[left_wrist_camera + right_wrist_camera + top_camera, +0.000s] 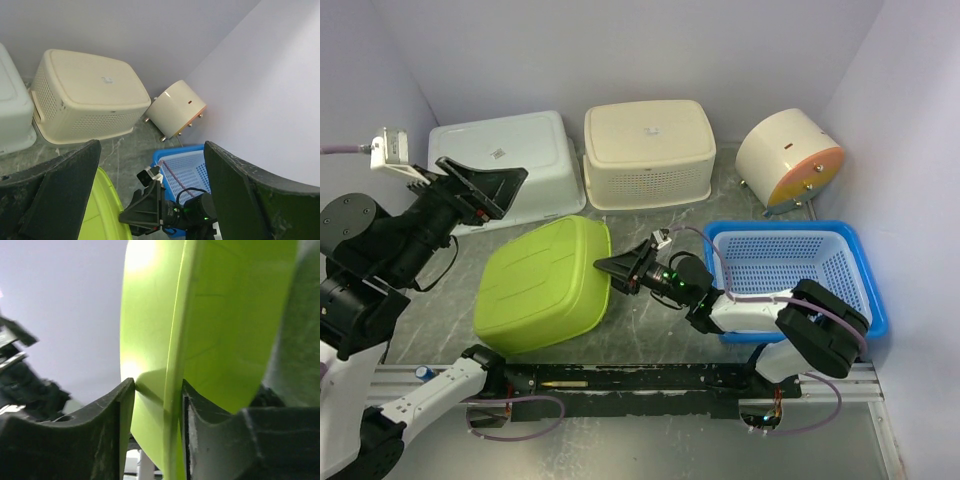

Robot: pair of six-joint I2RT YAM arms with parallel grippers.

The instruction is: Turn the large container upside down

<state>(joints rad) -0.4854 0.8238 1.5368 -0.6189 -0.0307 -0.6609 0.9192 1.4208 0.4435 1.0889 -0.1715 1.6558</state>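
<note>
The large lime-green container [545, 285] lies tilted, bottom side up, in the middle of the table. My right gripper [618, 268] is partly open around its right rim. In the right wrist view the thin green rim [175, 370] is loose between the two fingers [112, 425] of that gripper [157, 387]. My left gripper [485, 188] is open and empty, raised above the container's far left corner, over the white tub. In the left wrist view its wide-spread fingers [70, 185] frame the green edge [102, 210] and the right gripper [145, 210] below.
An upturned white tub [520, 150] and an upturned cream basket [648, 150] stand at the back. A cream drum with an orange face [788, 155] lies at the back right. A blue mesh basket [780, 227] sits right of the right arm. Walls close in on three sides.
</note>
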